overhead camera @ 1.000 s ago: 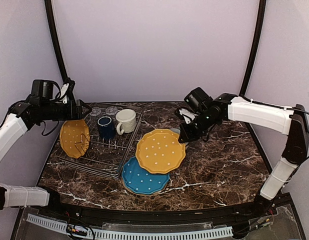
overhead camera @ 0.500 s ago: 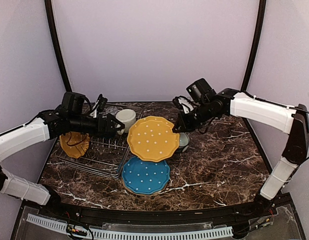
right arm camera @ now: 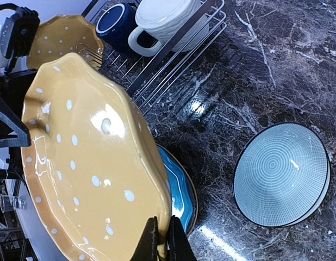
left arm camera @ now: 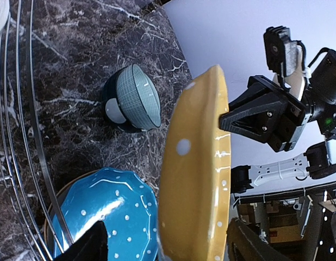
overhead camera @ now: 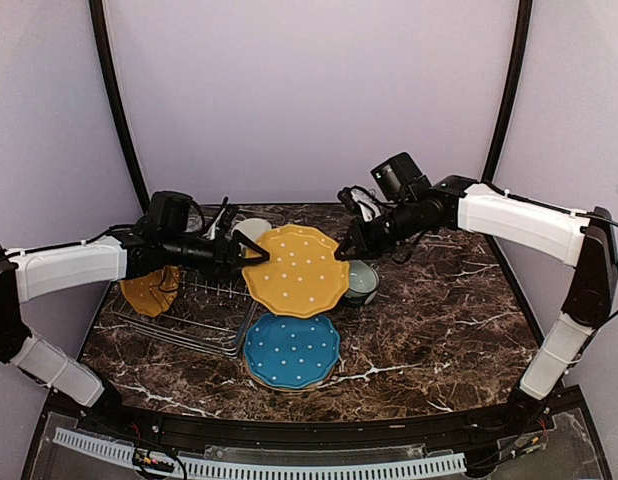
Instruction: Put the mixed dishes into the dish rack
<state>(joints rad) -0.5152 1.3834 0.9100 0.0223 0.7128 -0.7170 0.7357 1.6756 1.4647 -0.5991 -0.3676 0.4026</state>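
Yellow plate [overhead camera: 297, 270] hangs over the counter [overhead camera: 439, 320] at the rack's [overhead camera: 189, 310] three o'clock. Right gripper [right arm camera: 161, 234] jaws pinch its rim; the left wrist view shows left gripper [left arm camera: 168, 242] jaws wide astride it, seemingly not touching.

We see a yellow plate [overhead camera: 296, 270] speckled all over with white dots, its glaze shining pale where the light hits. A second yellow plate [overhead camera: 147, 292] carries the same white dots. The blue plate [overhead camera: 291, 351] is a teal blue, also dotted white. The bowl [right arm camera: 280, 174] is pale green inside, with fine concentric rings and a dark rim. We note a cream ribbed mug [right arm camera: 165, 16] and a dark navy mug [right arm camera: 118, 24]. The dish rack [overhead camera: 189, 330] is silver wire. The table [overhead camera: 439, 320] is dark brown marble, veined white.
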